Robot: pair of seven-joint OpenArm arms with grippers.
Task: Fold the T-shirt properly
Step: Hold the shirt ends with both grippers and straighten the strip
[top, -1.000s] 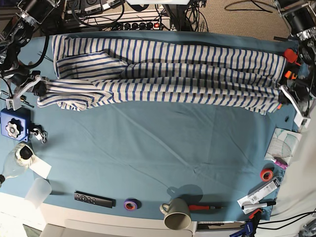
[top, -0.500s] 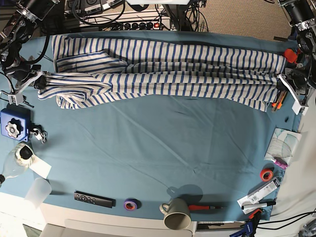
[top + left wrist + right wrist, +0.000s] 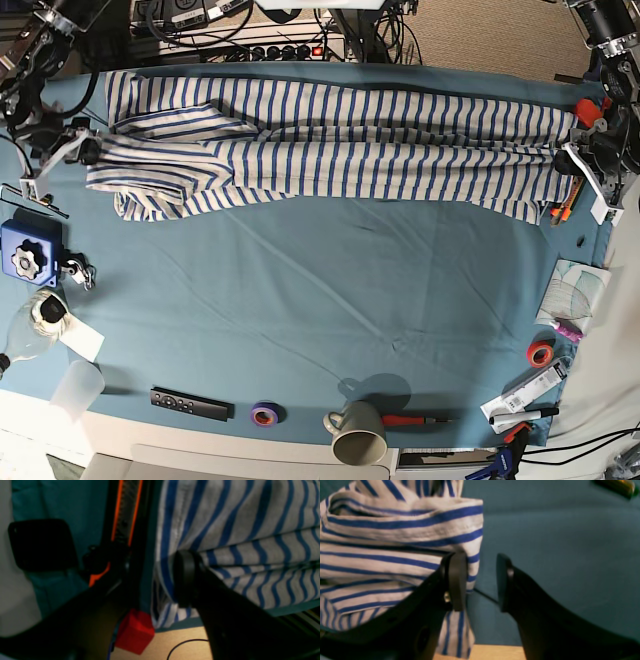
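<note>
Striped white-and-blue cloth, the T-shirt (image 3: 340, 150), lies as a long folded band across the far part of the table (image 3: 330, 300). Its near edge was already folded onto the body a second ago. Both claws have just parted. The right claw (image 3: 478, 582) stands open with one finger (image 3: 456, 580) against the fold's end and nothing pinched. The left claw (image 3: 155, 580) stands open too, one finger (image 3: 185, 577) resting on the hem. The lengthwise fold looks laid and released, so a crosswise fold probably comes next.
</note>
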